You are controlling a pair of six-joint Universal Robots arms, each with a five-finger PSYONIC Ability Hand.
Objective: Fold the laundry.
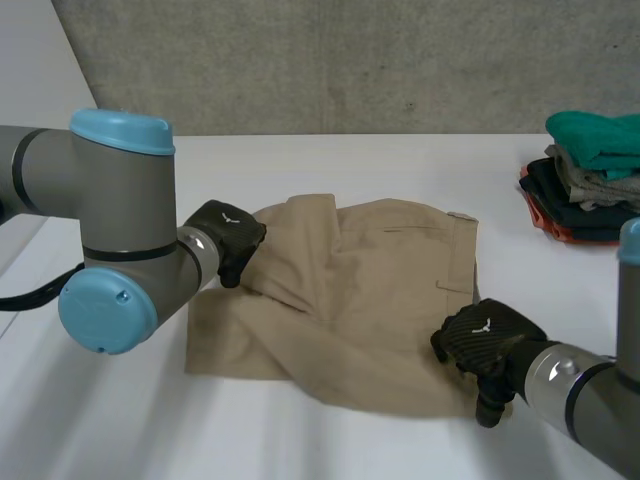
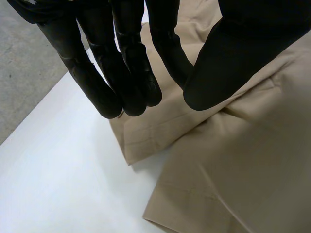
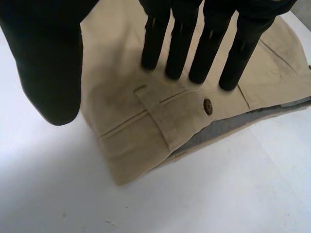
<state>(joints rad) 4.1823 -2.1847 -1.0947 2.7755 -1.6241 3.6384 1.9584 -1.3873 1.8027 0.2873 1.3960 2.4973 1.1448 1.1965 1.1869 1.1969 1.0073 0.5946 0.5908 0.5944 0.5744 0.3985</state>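
Tan trousers [image 1: 350, 290] lie folded on the table [image 1: 400, 160]. The left hand [image 1: 228, 238] is at their left edge and the right hand [image 1: 485, 335] over the waistband [image 3: 160, 121], both with fingers straight and thumbs apart.

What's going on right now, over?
Left hand open at hem of beige cloth trousers. Right hand open, fingertips on waistband. Folded clothes pile stands clear.

Tan trousers [image 1: 350, 300] lie rumpled at the middle of the white table [image 1: 300, 440], one leg folded over the other. Their waistband [image 3: 177, 116], with a brown button [image 3: 208, 106] and grey lining, faces 3 o'clock. A stack of folded clothes [image 1: 590, 175], green on top, sits at 2 o'clock.
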